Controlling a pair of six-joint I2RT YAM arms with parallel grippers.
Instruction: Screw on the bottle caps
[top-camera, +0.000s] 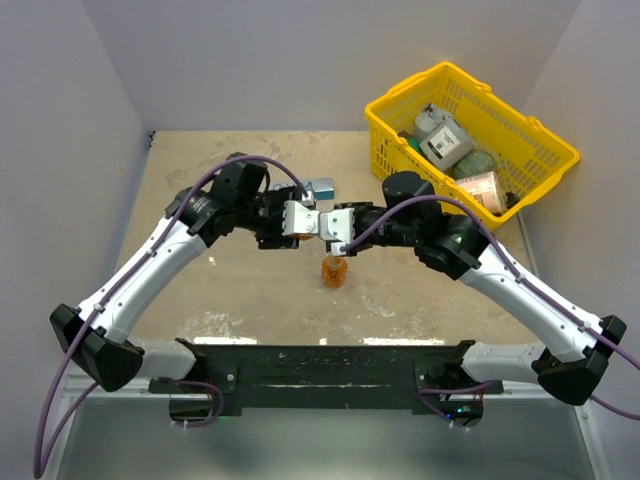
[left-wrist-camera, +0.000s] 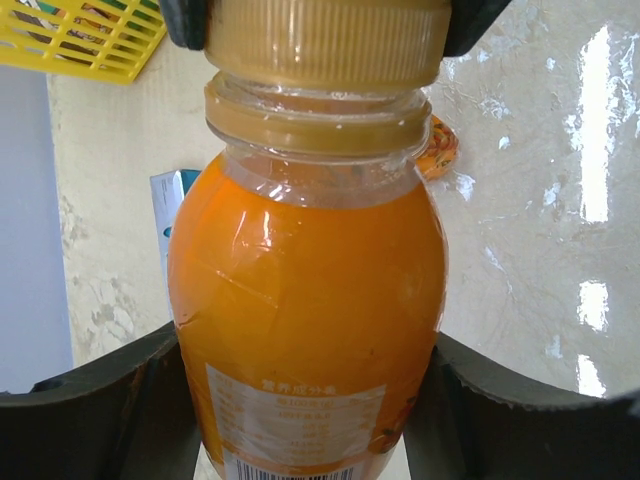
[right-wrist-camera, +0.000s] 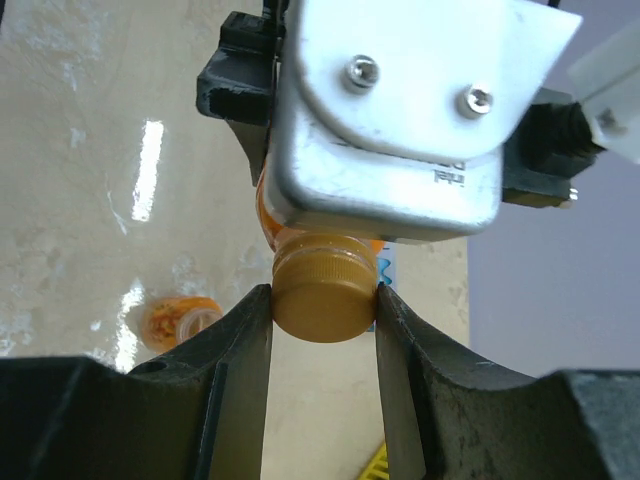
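Left gripper (left-wrist-camera: 308, 340) is clamped on the rounded body of a bottle (left-wrist-camera: 305, 290) full of orange liquid, one dark finger on each side. It holds the bottle in the air at the middle of the scene, off the worktop (top-camera: 200, 290). Right gripper (right-wrist-camera: 322, 300) meets it head-on from the other side, and its two fingers are pressed against the ribbed sides of the brownish-orange cap (left-wrist-camera: 325, 40). The cap sits on the bottle's neck, just above the collar ring.

At the far right corner of the pale, marbled worktop stands a yellow basket (top-camera: 400, 100). It holds a grey-and-white container, something green and a pinkish cup. A blue-and-white box (top-camera: 322, 187) lies on the worktop just beyond the two grippers.

The second bottle (top-camera: 335, 270), small and orange, stands on the worktop just on the near side of where the grippers meet, apart from both. It shows small and soft-edged in every view, so I cannot tell whether a cap is on it.
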